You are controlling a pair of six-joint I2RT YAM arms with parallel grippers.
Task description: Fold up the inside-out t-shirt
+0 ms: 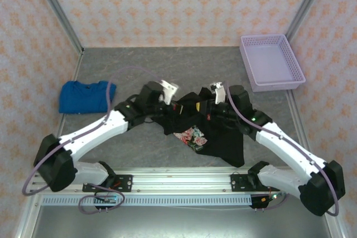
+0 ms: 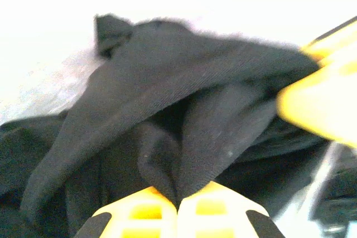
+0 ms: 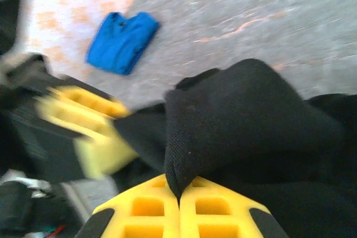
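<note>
While my left gripper (image 2: 177,203) and right gripper (image 3: 179,194) are each pinched tight on a fold of the black t-shirt (image 1: 220,137), it lies heaped mid-way along the table (image 1: 139,65), toward its near edge. It looks light, limp and saggy, so I'd judge the shoulder seams or hem better places to hold it.
</note>
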